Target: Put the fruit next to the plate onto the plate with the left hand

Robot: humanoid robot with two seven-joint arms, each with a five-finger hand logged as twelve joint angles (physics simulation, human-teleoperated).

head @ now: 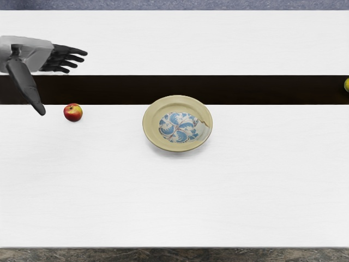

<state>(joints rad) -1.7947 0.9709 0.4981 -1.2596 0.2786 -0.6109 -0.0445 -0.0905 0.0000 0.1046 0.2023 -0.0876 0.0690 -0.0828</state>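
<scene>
Holds nothing in the grey, black-fingered left hand [46, 59], spread open at far left; finds the round red apple [72, 112] nearer, slightly right, well left of the cream blue-patterned plate [149, 124].

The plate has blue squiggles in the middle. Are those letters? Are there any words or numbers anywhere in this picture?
There are no words, numbers or signs to read anywhere in this picture.
The blue shapes inside the plate are a painted swirly pattern, not letters.
The apple, the left hand and the white table have no label or mark on them.
</scene>
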